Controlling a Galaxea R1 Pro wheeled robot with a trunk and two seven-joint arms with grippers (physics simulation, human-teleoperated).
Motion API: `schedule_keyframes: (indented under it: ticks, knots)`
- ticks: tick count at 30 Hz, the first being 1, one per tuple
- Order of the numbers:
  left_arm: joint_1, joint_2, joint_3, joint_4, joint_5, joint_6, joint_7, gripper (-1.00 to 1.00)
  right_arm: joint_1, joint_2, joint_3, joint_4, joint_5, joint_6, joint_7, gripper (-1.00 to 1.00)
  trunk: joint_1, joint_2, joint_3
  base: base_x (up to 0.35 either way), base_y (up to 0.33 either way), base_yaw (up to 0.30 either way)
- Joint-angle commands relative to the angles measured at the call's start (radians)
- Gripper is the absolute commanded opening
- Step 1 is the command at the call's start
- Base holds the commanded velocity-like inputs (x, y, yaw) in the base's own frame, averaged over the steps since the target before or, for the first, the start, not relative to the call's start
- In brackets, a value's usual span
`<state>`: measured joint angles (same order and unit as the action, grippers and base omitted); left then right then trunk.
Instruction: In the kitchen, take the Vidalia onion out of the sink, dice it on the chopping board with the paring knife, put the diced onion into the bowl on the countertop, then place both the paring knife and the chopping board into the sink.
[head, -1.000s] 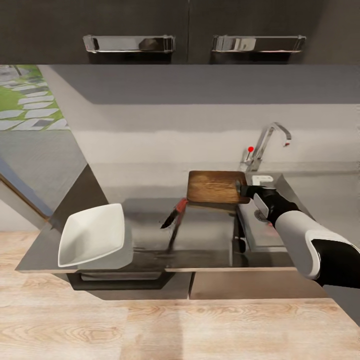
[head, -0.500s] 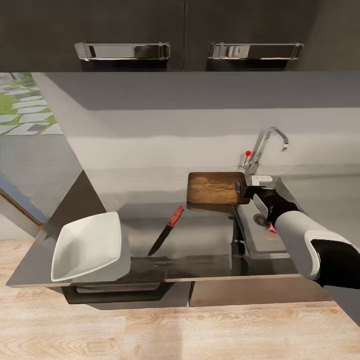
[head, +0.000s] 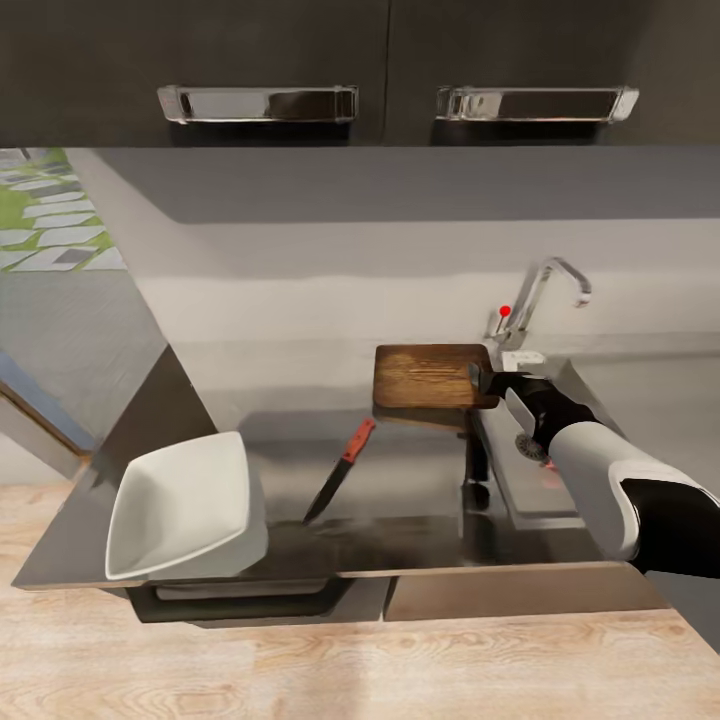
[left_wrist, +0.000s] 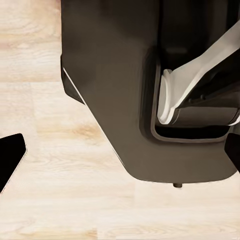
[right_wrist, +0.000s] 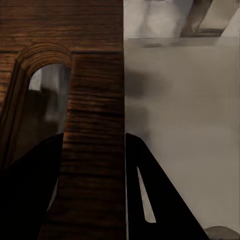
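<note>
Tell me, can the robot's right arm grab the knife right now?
Probably not yet. The right gripper is shut on the chopping board, with its fingers clamping the board's edge by the handle hole. The knife lies free on the countertop, with nothing covering it.

Glossy black upper cabinets (head: 280, 40) carry two chrome bar handles (head: 258, 103). Plain grey wall (head: 330, 250) behind. Light wood plank floor (head: 350, 670) below. At far left, a green patch with pale paving stones (head: 40, 215).
</note>
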<state>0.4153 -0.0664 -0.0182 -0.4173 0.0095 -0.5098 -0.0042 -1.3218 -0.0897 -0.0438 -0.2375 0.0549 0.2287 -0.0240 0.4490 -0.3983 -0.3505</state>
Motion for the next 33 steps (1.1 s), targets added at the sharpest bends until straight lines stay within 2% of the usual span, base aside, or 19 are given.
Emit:
schedule_keyframes:
  ticks: [1, 7, 13, 33]
  knots:
    - [0.000, 0.000, -0.002, -0.001, 0.001, -0.001, 0.000, 1.00, -0.001, 0.001, -0.005, -0.002, 0.005, 0.006, -0.001, -1.00, 0.001, -0.002, -0.001, 0.231, 0.198, 0.000]
    - [0.000, 0.000, -0.002, -0.001, 0.001, -0.001, 0.000, 1.00, -0.001, 0.001, -0.005, -0.002, 0.005, 0.006, -0.001, -1.00, 0.001, -0.002, -0.001, 0.164, 0.209, 0.000]
    - [0.000, 0.000, -0.002, 0.000, 0.001, -0.001, 0.000, 1.00, -0.001, 0.005, -0.004, -0.001, 0.005, 0.007, -0.001, -1.00, 0.001, -0.002, -0.001, -0.156, 0.167, 0.000]
    - [0.000, 0.000, -0.002, -0.001, 0.001, -0.001, 0.000, 1.00, -0.001, 0.007, -0.005, 0.000, 0.005, 0.008, -0.001, -1.00, 0.001, -0.002, -0.001, -0.009, 0.006, 0.052]
